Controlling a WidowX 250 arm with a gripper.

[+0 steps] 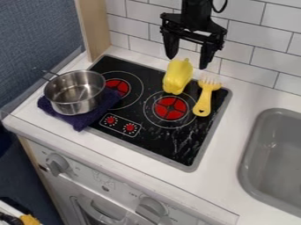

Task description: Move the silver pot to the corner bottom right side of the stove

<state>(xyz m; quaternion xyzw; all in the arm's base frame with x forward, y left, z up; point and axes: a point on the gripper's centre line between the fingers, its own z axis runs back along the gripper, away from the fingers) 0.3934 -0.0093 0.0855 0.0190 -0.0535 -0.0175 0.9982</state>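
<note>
The black gripper [187, 56] hangs over the back edge of the stove, its two fingers spread apart with nothing held, above and around the top end of a yellow pepper. The silver pot [75, 92] stands upright at the left on a folded dark purple cloth [110, 101], overlapping the left side of the black stove top [176, 151]. Its thin handle points to the upper left. The gripper is well to the right of the pot and behind it.
On the stove's back right lie the yellow pepper [178, 77] and a yellow fork-like utensil [204, 100]. A grey sink [258, 154] is at the right. White tiled wall [253, 55] stands behind, with a wooden post [96, 28] at the back left.
</note>
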